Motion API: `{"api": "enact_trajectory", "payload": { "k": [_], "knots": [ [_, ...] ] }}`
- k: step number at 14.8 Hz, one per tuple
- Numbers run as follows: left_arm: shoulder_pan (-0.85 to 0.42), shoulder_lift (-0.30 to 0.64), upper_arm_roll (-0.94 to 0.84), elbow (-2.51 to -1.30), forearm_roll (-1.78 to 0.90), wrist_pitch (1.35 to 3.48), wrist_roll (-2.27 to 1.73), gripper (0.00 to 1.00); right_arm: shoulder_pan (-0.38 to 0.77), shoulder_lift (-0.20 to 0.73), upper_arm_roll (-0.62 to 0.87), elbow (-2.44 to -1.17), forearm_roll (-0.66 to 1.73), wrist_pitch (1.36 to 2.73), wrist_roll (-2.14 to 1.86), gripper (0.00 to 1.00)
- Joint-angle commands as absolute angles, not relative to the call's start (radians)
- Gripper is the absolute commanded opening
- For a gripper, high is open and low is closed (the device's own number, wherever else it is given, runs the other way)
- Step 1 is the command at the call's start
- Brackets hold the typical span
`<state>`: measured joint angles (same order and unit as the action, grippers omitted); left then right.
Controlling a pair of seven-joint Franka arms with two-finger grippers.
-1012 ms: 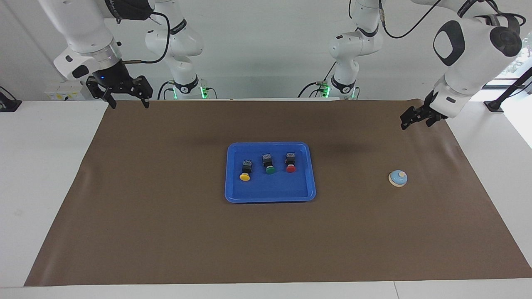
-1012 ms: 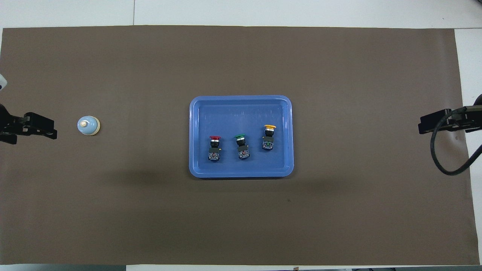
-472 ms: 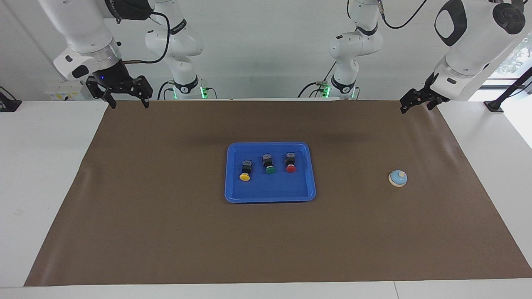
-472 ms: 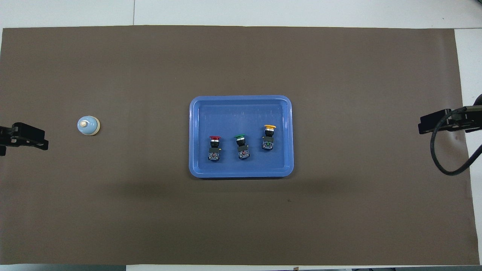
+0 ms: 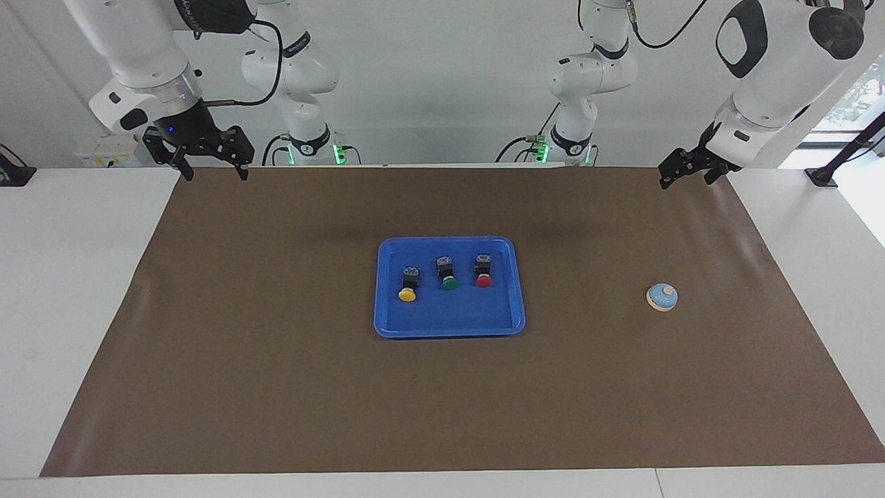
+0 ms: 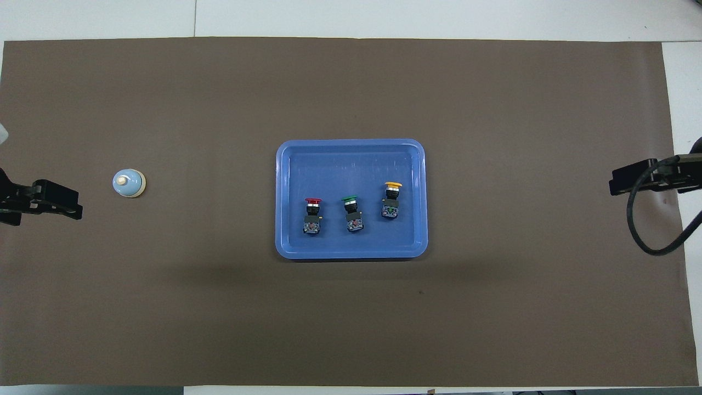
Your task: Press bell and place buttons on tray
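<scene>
No readable writing anywhere. Three buttons (image 5: 446,275) in tray (image 5: 449,326), bell (image 5: 662,297) alone near left arm's end. Left gripper (image 5: 684,174) and right gripper (image 5: 211,169) both up, fingers wide, holding nothing.

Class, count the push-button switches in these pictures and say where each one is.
3, all lying in the blue tray: the red button toward the left arm's end, the green button between, the yellow button toward the right arm's end. None seems hidden.

One camera sits high across the table (image 5: 83,277), looking back at the robots at twelve o'clock. The other looks steeply down from above their end (half a turn round). Both share the brown mat (image 5: 276,387) and the tray (image 5: 382,290) at centre.
</scene>
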<state>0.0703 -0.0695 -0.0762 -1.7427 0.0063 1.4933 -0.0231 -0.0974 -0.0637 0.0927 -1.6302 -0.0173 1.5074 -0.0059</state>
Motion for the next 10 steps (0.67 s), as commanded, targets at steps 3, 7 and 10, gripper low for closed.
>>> {"api": "enact_trajectory", "payload": {
  "k": [3,7,10],
  "knots": [
    [-0.038,-0.094,0.031,-1.761,0.018,1.489,-0.028,1.0,-0.106,-0.075,0.098,-1.643,-0.014,1.511,-0.017,1.0],
    [-0.038,-0.075,0.031,-1.715,0.017,1.5,-0.02,1.0,-0.106,-0.075,0.098,-1.643,-0.014,1.511,-0.017,1.0],
    [-0.034,-0.077,0.029,-1.735,0.021,1.545,-0.005,1.0,-0.106,-0.075,0.098,-1.643,-0.014,1.511,-0.017,1.0]
  ]
}}
